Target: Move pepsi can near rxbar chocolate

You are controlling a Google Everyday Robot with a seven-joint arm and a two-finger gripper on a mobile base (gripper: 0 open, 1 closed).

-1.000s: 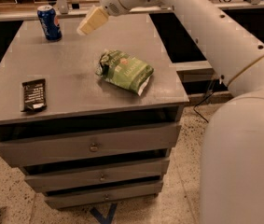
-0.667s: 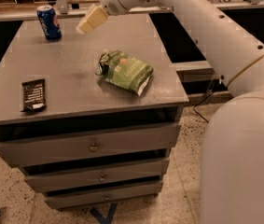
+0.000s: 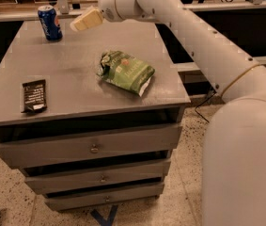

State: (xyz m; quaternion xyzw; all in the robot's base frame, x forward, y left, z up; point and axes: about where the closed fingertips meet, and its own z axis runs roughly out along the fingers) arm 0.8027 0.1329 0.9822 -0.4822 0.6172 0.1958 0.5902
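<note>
The pepsi can (image 3: 50,22) stands upright at the far left corner of the grey cabinet top (image 3: 71,74); it is blue with a silver top. The rxbar chocolate (image 3: 34,95) lies flat near the front left edge, dark with white lettering. My gripper (image 3: 84,20), cream-coloured at the end of the white arm, hovers above the far edge of the top, just right of the can and apart from it. It holds nothing that I can see.
A crumpled green snack bag (image 3: 125,72) lies in the middle right of the cabinet top. The cabinet has several drawers (image 3: 94,147) below. My white arm (image 3: 203,36) reaches in from the right. A shelf rail (image 3: 24,14) runs behind the cabinet.
My gripper has moved slightly left, closer to the pepsi can. The can, the bar and the bag have not moved.
</note>
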